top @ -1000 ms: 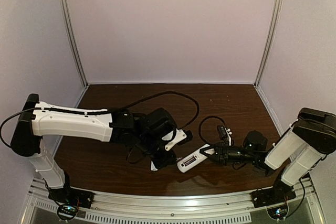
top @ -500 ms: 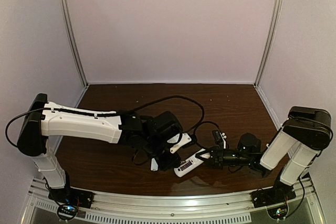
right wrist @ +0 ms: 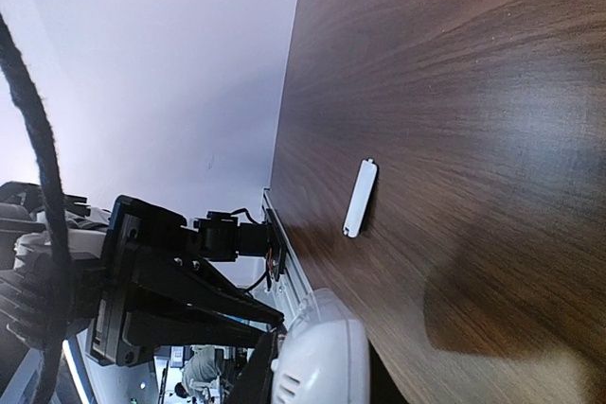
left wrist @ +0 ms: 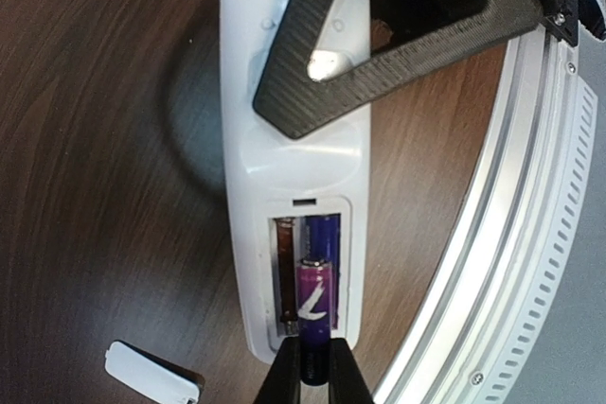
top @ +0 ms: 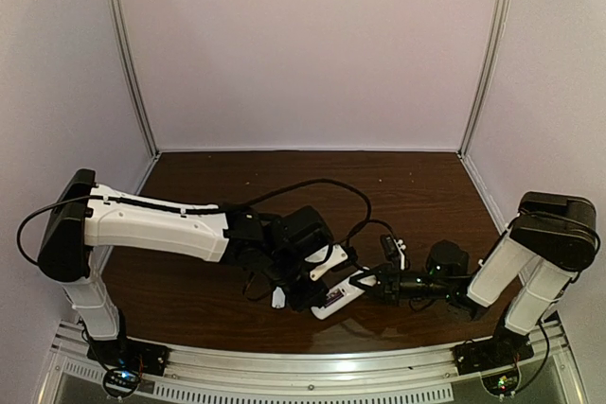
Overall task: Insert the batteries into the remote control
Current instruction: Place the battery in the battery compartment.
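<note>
Left hand (left wrist: 312,377) pinched shut on battery (left wrist: 315,305), low over remote (left wrist: 294,153), long axes parallel. Empty slot (left wrist: 284,276) just left of fingertips. Right hand (top: 374,283) clamps remote's far end. Left hand nearer; small sideways shift judged necessary.

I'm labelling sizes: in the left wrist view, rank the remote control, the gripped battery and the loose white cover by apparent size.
1. remote control, clearly largest.
2. battery and cover: about alike. The battery sits nearest the camera and the frame edge cuts off the cover, so I won't rank them.
</note>
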### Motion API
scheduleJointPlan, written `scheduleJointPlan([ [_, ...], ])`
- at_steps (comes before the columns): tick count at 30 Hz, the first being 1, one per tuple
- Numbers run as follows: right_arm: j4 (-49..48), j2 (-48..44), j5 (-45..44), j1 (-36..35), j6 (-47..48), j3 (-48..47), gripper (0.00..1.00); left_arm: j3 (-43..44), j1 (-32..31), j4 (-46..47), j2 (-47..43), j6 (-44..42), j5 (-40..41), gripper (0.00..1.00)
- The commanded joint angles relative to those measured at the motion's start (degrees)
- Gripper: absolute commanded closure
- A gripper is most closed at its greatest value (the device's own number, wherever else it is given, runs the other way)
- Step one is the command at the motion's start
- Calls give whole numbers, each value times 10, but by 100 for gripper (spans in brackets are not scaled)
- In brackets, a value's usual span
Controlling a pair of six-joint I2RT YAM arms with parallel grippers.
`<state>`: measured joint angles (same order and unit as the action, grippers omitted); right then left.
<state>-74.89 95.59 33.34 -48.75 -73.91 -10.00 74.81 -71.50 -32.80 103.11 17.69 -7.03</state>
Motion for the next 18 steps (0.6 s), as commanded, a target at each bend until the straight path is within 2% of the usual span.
scheduleJointPlan([
  [1,-162,2,-14,-8,-8,-8,100,13,-3,14,13,-3,8,100],
  [9,-171,5,-19,-11,-10,-6,100,25,-4,-5,29,-1,23,99],
  [14,-179,9,-20,-12,-13,-2,100,32,-4,-16,35,-1,32,91],
  [18,-185,10,-20,-12,-15,-2,100,35,-4,-20,33,-1,34,78],
])
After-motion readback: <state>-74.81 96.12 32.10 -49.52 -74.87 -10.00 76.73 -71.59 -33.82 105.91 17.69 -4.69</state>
